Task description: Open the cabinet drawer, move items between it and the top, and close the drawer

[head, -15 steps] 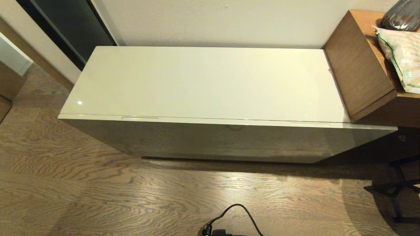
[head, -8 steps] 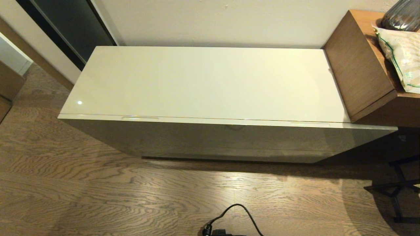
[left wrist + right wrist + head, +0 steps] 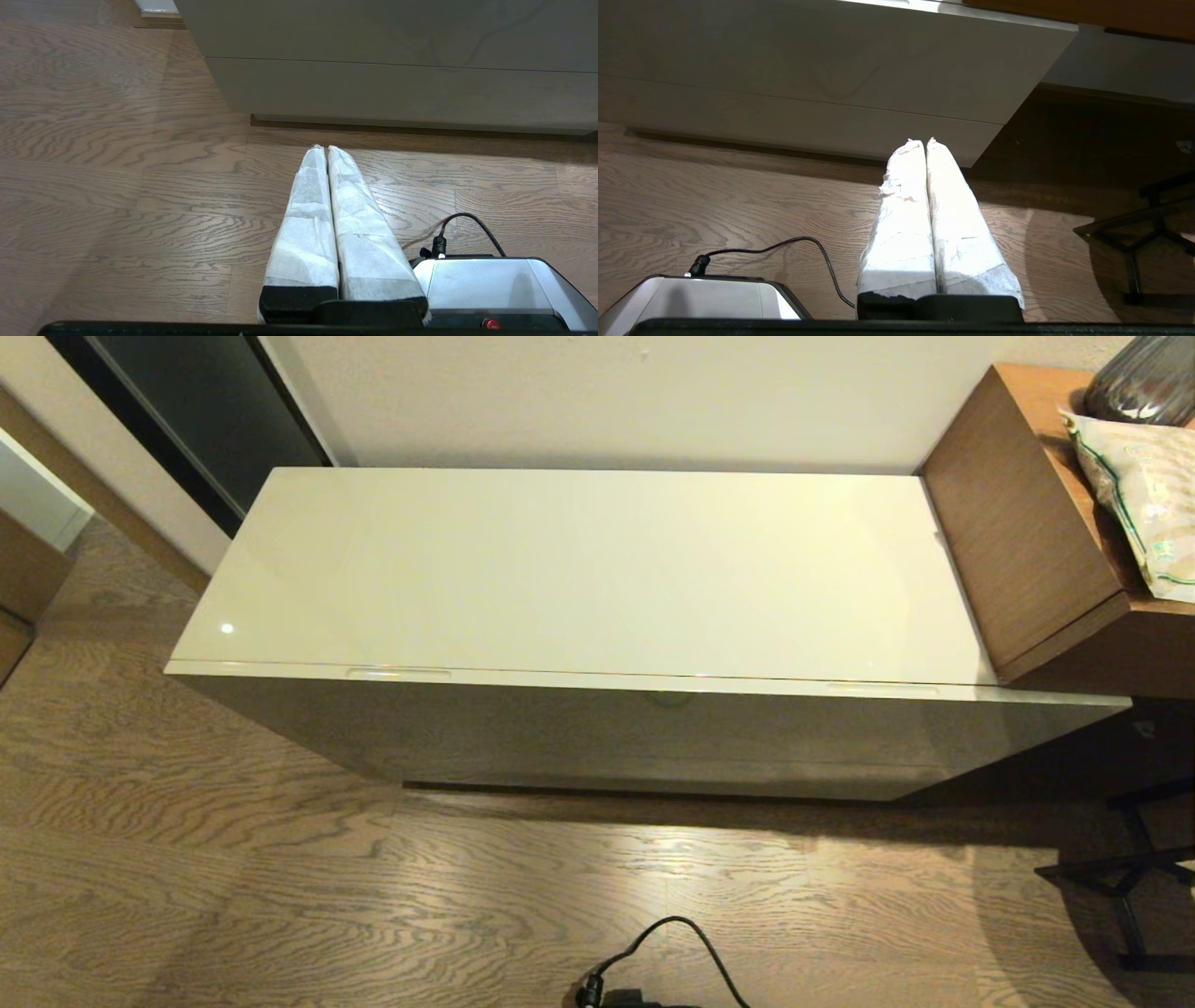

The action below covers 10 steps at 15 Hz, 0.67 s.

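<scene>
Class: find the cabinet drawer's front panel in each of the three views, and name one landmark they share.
Head view: the cabinet drawer front runs across the middle, shut, below the top.
Left wrist view: it fills the upper part beyond the shut left pincer.
Right wrist view: it spans the upper part beyond the shut right pincer.
Shared landmark: the black cable.

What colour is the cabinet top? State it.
Glossy cream: the cabinet top shows best in the head view.

No text, label or number can be read anywhere.
</scene>
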{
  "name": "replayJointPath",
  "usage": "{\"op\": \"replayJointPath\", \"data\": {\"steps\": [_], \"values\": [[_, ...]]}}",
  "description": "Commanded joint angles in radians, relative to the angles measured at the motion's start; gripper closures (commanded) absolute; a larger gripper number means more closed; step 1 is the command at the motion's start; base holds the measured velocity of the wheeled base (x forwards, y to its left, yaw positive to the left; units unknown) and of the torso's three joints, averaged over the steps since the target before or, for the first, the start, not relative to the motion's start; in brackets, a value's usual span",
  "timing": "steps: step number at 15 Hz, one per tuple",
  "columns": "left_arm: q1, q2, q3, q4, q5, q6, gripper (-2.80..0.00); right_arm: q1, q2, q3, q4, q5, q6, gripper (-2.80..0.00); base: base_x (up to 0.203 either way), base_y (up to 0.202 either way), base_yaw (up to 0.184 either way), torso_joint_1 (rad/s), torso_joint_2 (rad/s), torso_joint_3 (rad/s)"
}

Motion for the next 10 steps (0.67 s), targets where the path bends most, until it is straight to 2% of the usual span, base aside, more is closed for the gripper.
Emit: {"op": "replayJointPath", "data": {"steps": [1,10], "values": [[0.0,0.0,0.0,0.0,0.0,0.0,0.0,0.0,0.0,0.0,0.0,0.001,-0.003,0.0,0.0,0.0,0.0,0.0,0.0,0.0],[0.0,0.0,0.0,0.0,0.0,0.0,0.0,0.001,0.0,0.0,-0.001,-0.002,0.009,0.0,0.0,0.0,0.0,0.0,0.0,0.0]]}}
